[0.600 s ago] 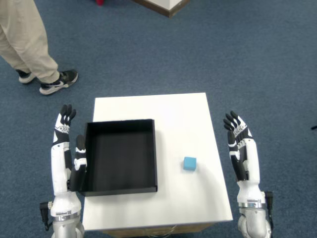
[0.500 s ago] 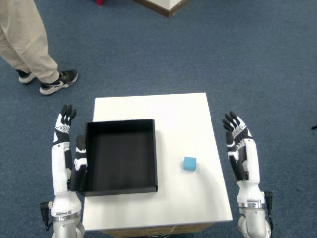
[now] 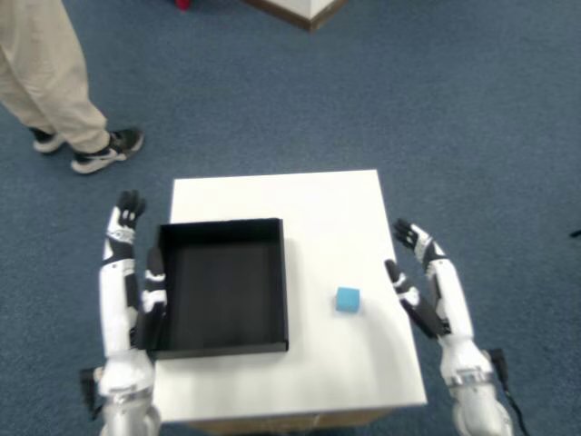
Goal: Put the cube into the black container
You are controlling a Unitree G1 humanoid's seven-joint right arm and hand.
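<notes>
— On the white table (image 3: 309,204), head view first: what sits where?

— Black container (image 3: 221,297) on the left half, open top, nothing seen inside. Blue cube (image 3: 347,300) on the right half, flat on the tabletop, well apart from the container's right wall and not yet in it.

— And the right hand (image 3: 420,277)?

— Over the table's right edge, just right of the cube, not touching it. Fingers spread and extended, pointing up-left toward the far side; thumb angled inward toward the cube. Holding nothing.

— Closer to the cube than 0.5 s ago?

— Yes. Earlier hung outside the table edge, upright; now tilted inward, with only the thumb tip over the white surface. Slightly blurred, so finer detail of the fingertips hard to tell.

— Left hand (image 3: 132,272)?

— Beside the container's left wall, fingers extended and close together, thumb near the wall; contact unclear. Shifted a little since the earlier picture.

— Cube and container moved?

— No, same places as before.

— Anything else around?

— Blue carpet (image 3: 454,118) all round the table. 1 person's legs (image 3: 50,82) in beige trousers and dark shoes at upper left, well apart from the table.
</notes>
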